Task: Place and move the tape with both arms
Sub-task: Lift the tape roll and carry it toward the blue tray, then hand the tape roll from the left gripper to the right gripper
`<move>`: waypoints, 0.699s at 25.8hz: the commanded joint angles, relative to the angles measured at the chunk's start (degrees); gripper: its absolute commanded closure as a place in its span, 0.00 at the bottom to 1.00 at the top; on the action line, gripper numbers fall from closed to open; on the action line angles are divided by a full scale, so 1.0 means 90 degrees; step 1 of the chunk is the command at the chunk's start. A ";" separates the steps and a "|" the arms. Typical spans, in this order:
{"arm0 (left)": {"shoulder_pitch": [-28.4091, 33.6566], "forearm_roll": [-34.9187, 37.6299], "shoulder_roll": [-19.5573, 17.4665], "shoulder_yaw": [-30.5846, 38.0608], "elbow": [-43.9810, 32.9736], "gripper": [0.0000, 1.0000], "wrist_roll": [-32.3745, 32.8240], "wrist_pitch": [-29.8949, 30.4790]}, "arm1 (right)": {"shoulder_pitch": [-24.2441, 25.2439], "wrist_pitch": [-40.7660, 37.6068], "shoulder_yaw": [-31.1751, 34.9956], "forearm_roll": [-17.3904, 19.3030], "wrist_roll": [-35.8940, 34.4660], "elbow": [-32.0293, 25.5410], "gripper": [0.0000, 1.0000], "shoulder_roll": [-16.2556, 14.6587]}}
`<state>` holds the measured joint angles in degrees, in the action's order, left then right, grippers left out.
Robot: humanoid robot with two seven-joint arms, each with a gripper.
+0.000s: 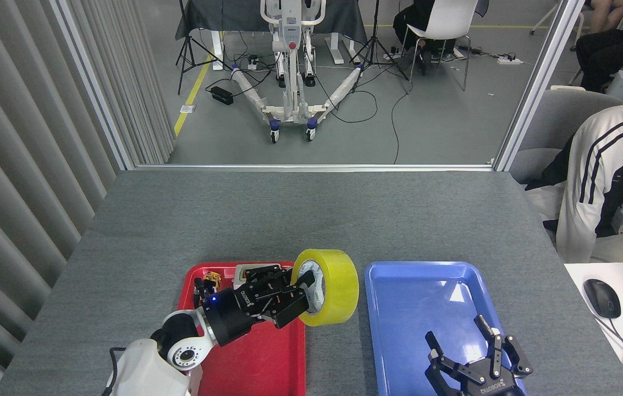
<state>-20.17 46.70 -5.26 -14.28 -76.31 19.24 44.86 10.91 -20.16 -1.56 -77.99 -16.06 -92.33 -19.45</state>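
The yellow roll of tape (334, 285) with its white core hangs tilted on edge above the gap between the red tray (251, 363) and the blue tray (399, 330). My left gripper (303, 294) is shut on the tape's rim, one finger reaching into the core. The left arm comes up from the lower left over the red tray. My right gripper (461, 344) stands open over the near end of the blue tray, fingers spread and nothing between them.
At the far end of the red tray lie a grey switch box (245, 270) and a small yellow-orange part (211, 277), partly hidden by my left gripper. A person (613, 181) sits at the right by a white desk with a mouse (600, 291).
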 commanded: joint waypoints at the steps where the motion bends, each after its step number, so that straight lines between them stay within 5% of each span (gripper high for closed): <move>1: 0.0005 0.0046 -0.0001 -0.0268 0.0002 1.00 -0.0146 0.0015 | 0.0096 -0.2291 0.0369 -0.0016 -0.0569 -0.0053 0.00 -0.0319; 18: 0.0044 0.0192 0.0038 -0.1215 -0.0164 1.00 0.0040 0.0015 | 0.0027 -0.2760 -0.0393 -0.0524 -0.0793 -0.0405 0.00 -0.0290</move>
<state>-19.79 48.05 -5.05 -24.28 -77.20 19.65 45.04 11.14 -44.94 -3.79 -82.06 -23.18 -96.20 -22.37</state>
